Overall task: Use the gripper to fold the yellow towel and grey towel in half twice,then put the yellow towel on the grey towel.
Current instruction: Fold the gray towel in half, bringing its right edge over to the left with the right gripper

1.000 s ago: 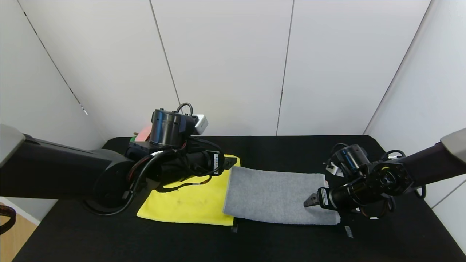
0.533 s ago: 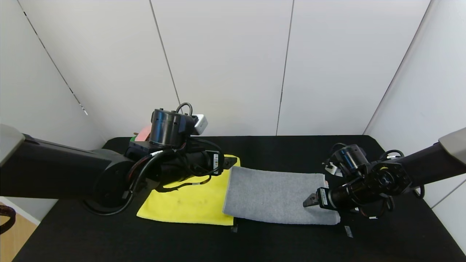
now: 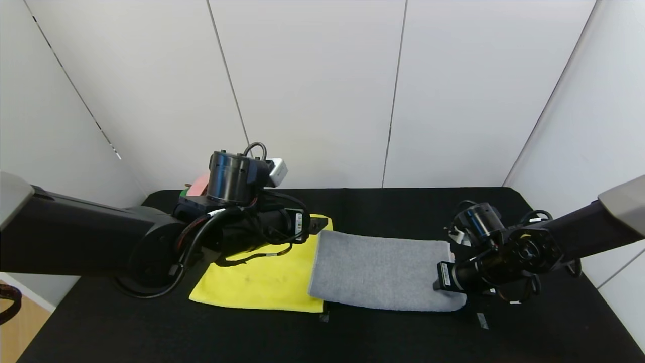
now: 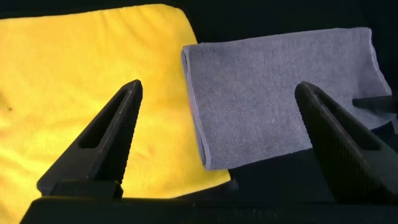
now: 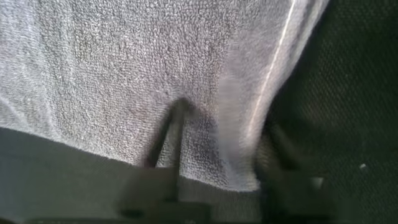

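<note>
At the left of the head view my left gripper [image 3: 317,225] hangs over the far corner of the yellow towel [image 3: 262,280], and it has not moved in the last second. Its fingers [image 4: 99,146] stand wide apart, with nothing between them. The yellow towel lies flat on the black table [image 3: 352,338], left of centre, and I judge that it waits for its own folds.

In the middle lies the grey towel [image 3: 378,272], already folded into a long band. Its left end covers the right edge of the yellow towel a little.

At the right of the frame is the change. My right gripper [image 3: 443,277] was hovering a second ago with its fingers apart, just over the right end of the grey towel. Now it has come down onto that end and the fingers have drawn together. In my right wrist view one finger [image 5: 168,146] presses into the grey terry, near the hemmed edge, and the cloth puckers around it. The other finger seems to be at the outer side of the edge, but this part is blurred.

I judge that I now pinch the right end of the grey towel, so the second fold can begin. The risk is that I hold only the top layer.
</note>
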Controlling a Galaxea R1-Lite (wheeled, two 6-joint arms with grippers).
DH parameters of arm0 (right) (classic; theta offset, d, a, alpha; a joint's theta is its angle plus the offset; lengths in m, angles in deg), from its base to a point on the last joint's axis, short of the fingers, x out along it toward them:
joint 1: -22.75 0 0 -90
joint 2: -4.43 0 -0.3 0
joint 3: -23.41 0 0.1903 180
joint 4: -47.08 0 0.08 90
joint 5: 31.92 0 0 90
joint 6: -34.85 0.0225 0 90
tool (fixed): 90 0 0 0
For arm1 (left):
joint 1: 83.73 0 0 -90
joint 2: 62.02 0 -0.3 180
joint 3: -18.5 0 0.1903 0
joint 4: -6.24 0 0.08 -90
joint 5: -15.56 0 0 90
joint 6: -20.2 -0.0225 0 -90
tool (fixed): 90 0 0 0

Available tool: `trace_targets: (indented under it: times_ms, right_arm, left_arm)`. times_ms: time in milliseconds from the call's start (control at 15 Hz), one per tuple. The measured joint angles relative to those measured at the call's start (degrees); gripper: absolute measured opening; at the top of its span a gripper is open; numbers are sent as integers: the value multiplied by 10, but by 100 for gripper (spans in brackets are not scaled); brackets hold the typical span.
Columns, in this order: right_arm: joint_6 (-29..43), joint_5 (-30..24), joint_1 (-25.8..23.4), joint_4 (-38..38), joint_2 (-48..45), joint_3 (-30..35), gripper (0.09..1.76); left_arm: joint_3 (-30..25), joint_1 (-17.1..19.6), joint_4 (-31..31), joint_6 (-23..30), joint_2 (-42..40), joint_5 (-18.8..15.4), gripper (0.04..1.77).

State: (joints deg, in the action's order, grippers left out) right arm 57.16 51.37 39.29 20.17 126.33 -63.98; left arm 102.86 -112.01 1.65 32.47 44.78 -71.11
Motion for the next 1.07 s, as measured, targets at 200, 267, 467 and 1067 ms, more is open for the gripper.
trace_targets:
  times_ms: [200, 267, 467, 1067]
  right_arm:
    - [5, 1, 3, 1, 3, 0, 14]
    - [5, 1, 3, 2, 3, 0, 14]
    - [7, 1, 1, 1, 3, 0, 14]
    - [4, -6, -43, -5, -36, 0, 14]
  left_arm:
    - [0, 0, 0, 0, 0, 0, 172]
    - [0, 0, 0, 0, 0, 0, 172]
    - [0, 0, 0, 0, 0, 0, 172]
    - [1, 0, 0, 0, 0, 0, 172]
